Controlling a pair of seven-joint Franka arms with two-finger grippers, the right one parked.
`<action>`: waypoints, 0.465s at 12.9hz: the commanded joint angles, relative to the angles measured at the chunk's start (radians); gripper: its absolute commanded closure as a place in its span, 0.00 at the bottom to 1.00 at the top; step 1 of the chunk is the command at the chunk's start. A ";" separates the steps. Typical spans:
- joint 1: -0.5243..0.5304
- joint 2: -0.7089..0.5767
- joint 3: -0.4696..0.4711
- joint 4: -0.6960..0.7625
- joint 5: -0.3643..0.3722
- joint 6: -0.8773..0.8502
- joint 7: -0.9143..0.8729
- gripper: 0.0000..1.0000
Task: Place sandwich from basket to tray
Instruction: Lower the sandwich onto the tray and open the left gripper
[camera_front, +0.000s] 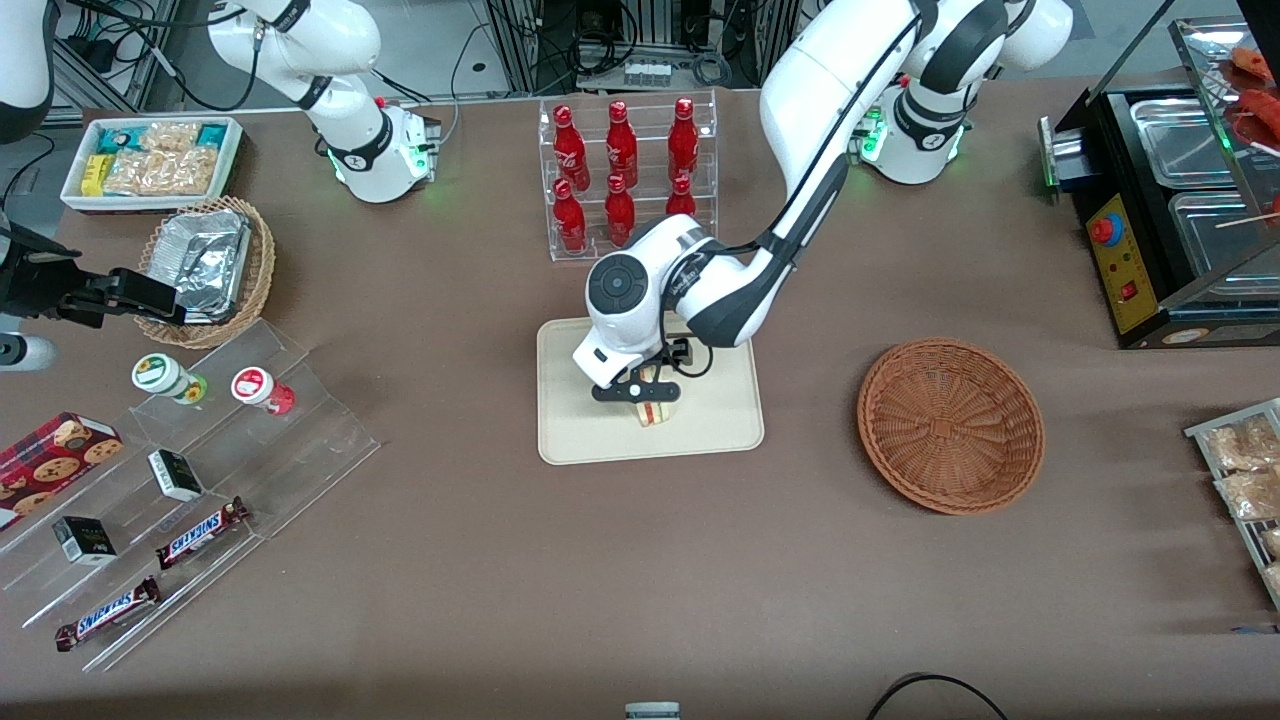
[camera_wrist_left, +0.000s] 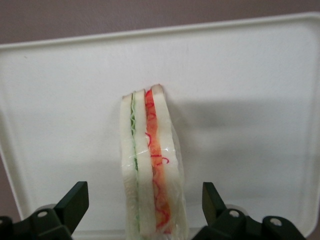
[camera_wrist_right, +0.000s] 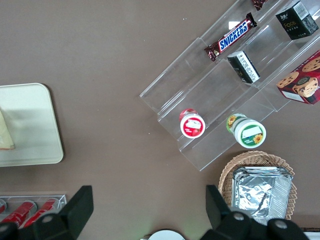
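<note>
Hanging low over the tray (camera_front: 570, 440), the gripper (camera_front: 648, 392) was seen with its fingers (camera_wrist_left: 75, 202) spread wide and nothing held between them. A gap could be seen on each side between the fingers and the sandwich (camera_wrist_left: 150, 165). The sandwich was found standing on its edge on the tray, right under the gripper, with its green and red layers facing up. It looked wrapped in thin clear film. From the front, the sandwich (camera_front: 656, 412) was seen on the part of the tray nearer the camera, well inside the rim.

The basket (camera_front: 950, 425) was seen lying toward the working arm's end of the table, well apart from the tray, with nothing in it. A rack of red bottles (camera_front: 625, 175) stood farther from the camera than the tray, near the arm's elbow.

The job looked almost done, since the sandwich was already resting on the tray and had been let go. The step in hand was judged to be the lift away. It would best be done straight up, with the fingers kept wide, so that the tall thin wedge is not brushed and tipped over. The film could cling to a finger, so the rise should be slow at first. The bottles should be kept clear of when the arm is swung.
</note>
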 joint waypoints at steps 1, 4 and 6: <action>-0.004 -0.106 0.034 -0.005 0.014 -0.107 -0.037 0.00; -0.003 -0.215 0.107 -0.013 0.005 -0.191 -0.054 0.00; -0.001 -0.292 0.160 -0.023 -0.001 -0.260 -0.028 0.00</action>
